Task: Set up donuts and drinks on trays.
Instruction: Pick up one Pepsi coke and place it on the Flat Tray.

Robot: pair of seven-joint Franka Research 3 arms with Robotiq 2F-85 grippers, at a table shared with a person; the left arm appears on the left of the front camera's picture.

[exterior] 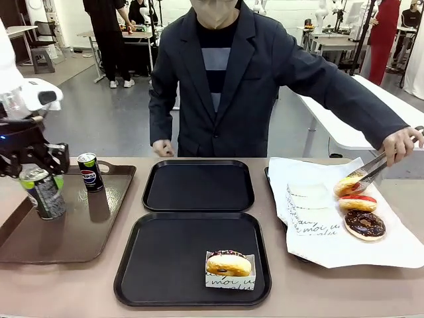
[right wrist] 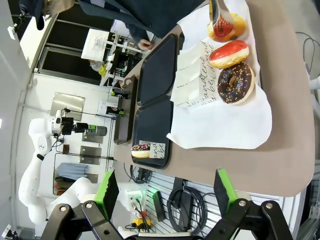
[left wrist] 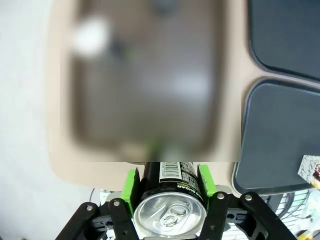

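The right gripper (right wrist: 165,189) hangs off the table's edge, its green-padded fingers spread wide with nothing between them. On the near black tray (exterior: 159,265), a donut (exterior: 228,264) with dark icing sits in its white paper holder at the front right corner. To the left, the left gripper (left wrist: 167,181) is clamped on a black can (exterior: 42,192), a green pad pressed to each side just below the silver top, over the brown tray (exterior: 73,238). A Pepsi can (exterior: 90,172) stands farther back on that tray. The far black tray (exterior: 199,185) lies bare. At right, three donuts (exterior: 358,203) rest on white paper (exterior: 311,232); a person's hand (exterior: 401,143) pinches the farthest with tongs (exterior: 372,169).
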